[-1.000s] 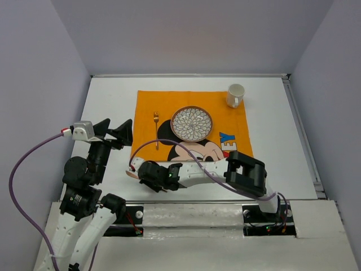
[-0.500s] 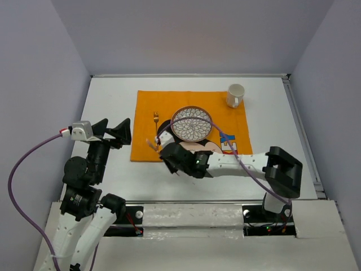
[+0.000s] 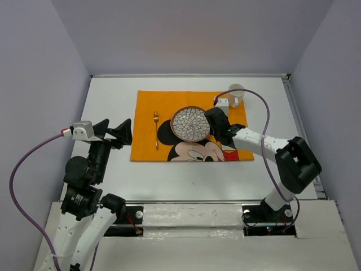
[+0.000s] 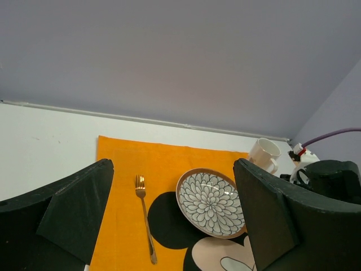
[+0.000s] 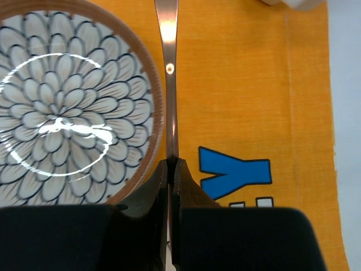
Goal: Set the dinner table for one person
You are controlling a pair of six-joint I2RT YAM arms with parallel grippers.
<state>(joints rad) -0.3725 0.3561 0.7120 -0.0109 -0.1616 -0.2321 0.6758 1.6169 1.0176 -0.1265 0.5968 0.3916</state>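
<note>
- Room: plain pale walls close in the work area at 9, 12 and 3 o'clock. No clutter is visible.
- Surface [image 3: 110,93]: matte white and flat, filling the floor of the enclosure. I judge it rigid, heavy and fixed, something to set things on rather than take hold of. It looks smooth, so loose items may slide.
- Mat [image 3: 145,132]: orange cartoon cloth lying flat, toward 12 o'clock of the surface's centre. It is soft and could ruck up if dragged.
- Left gripper [image 3: 117,127]: jaws wide apart and holding nothing, off the mat's 9 o'clock edge.
- Plate [image 3: 192,123]: petal pattern, mid-mat. Probably ceramic, so fragile.
- Mug [image 3: 238,90]: white, at the plate's 1 o'clock, by the mat's far corner.
- Fork [image 3: 156,129]: at the plate's 9 o'clock, tines toward 12.
- Right gripper [image 5: 171,164]: clamped on a thin coppery utensil [image 5: 168,68].
- The utensil runs along the plate's 3 o'clock rim. It looks light, stiff and slick. The handle suits the hold, but the working end is out of view.
</note>
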